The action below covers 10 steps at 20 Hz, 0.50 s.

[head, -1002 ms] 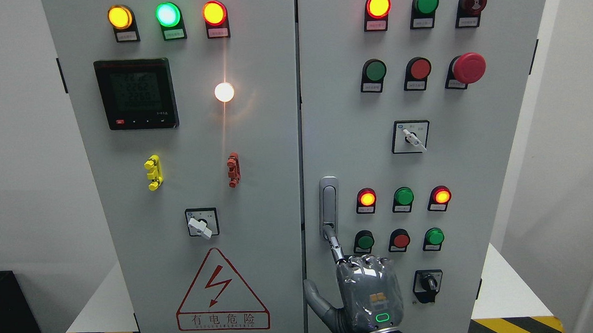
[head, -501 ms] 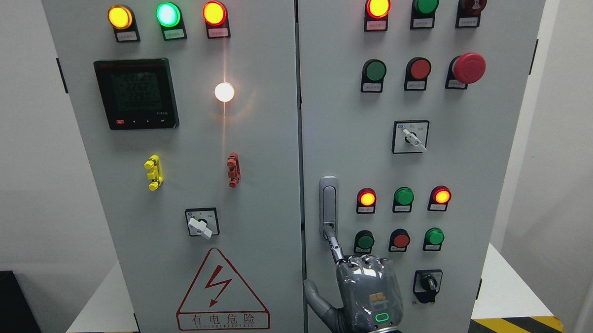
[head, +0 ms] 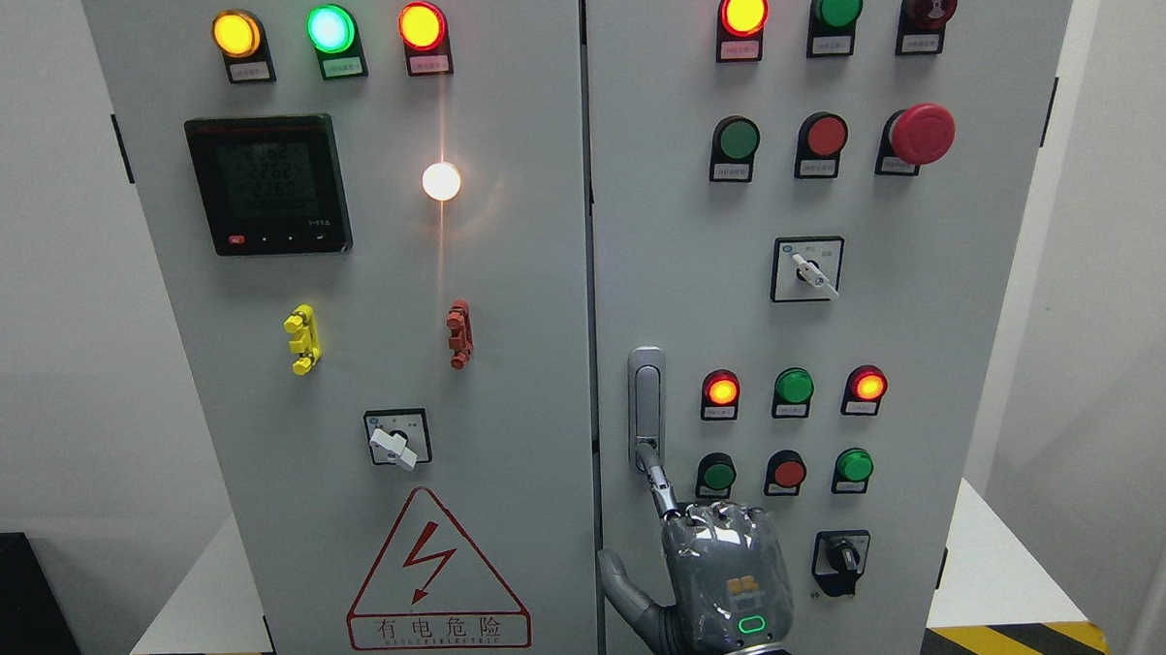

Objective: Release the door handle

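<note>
The right hand [head: 723,580] is coming up from the bottom edge, right of the middle, with its back facing the room. Most of its fingers are curled in, while one finger [head: 656,480] is pointing straight up and touching the lower end of the door handle [head: 648,403]; the thumb is sticking out to the left. It is gripping nothing. The handle is standing upright on the right door [head: 678,266], just beside the seam between the two doors. Right of the handle, two red lamps [head: 795,386] are glowing in a row, with an unlit green one between them, with buttons [head: 789,472] below them. On the left door [head: 508,388], a red triangle warning sign [head: 436,575] is sitting near the bottom.
</note>
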Each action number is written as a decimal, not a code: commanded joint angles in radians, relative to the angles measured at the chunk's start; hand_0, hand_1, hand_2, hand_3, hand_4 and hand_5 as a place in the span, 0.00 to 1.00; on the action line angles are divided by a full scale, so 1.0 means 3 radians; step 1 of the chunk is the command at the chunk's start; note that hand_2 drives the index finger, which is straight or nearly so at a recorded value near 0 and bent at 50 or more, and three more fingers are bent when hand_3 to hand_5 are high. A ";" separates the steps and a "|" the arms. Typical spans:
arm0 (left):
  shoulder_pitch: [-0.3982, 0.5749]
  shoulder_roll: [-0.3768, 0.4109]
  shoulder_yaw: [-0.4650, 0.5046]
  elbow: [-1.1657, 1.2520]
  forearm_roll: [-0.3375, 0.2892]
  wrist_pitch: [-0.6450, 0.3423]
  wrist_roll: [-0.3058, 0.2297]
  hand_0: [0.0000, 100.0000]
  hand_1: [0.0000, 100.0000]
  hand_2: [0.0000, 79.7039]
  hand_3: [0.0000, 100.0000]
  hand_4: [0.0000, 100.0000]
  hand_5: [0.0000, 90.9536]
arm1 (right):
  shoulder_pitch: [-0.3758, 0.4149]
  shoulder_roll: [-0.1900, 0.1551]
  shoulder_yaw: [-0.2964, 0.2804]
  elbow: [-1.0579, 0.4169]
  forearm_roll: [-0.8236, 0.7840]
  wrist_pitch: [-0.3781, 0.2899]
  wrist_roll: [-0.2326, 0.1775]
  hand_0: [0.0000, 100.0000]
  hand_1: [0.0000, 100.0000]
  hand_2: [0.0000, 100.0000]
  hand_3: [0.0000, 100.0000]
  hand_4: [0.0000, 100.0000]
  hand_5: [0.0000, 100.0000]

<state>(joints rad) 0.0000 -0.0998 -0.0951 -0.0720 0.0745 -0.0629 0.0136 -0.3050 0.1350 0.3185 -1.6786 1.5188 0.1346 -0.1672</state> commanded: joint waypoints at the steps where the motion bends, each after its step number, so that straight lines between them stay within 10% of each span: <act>1: 0.0056 0.0000 0.0000 0.0000 0.0002 0.0000 0.0001 0.12 0.56 0.00 0.00 0.00 0.00 | 0.0004 0.0000 -0.0008 0.0027 -0.0001 0.0001 0.0005 0.34 0.22 0.12 1.00 1.00 1.00; 10: 0.0056 0.0000 0.0000 0.0000 -0.0003 0.0000 0.0001 0.12 0.56 0.00 0.00 0.00 0.00 | 0.0004 0.0000 -0.0013 0.0037 -0.0001 0.0001 0.0010 0.34 0.22 0.13 1.00 1.00 1.00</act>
<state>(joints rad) 0.0000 -0.0998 -0.0951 -0.0721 0.0746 -0.0629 0.0136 -0.3045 0.1350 0.3168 -1.6733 1.5187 0.1346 -0.1755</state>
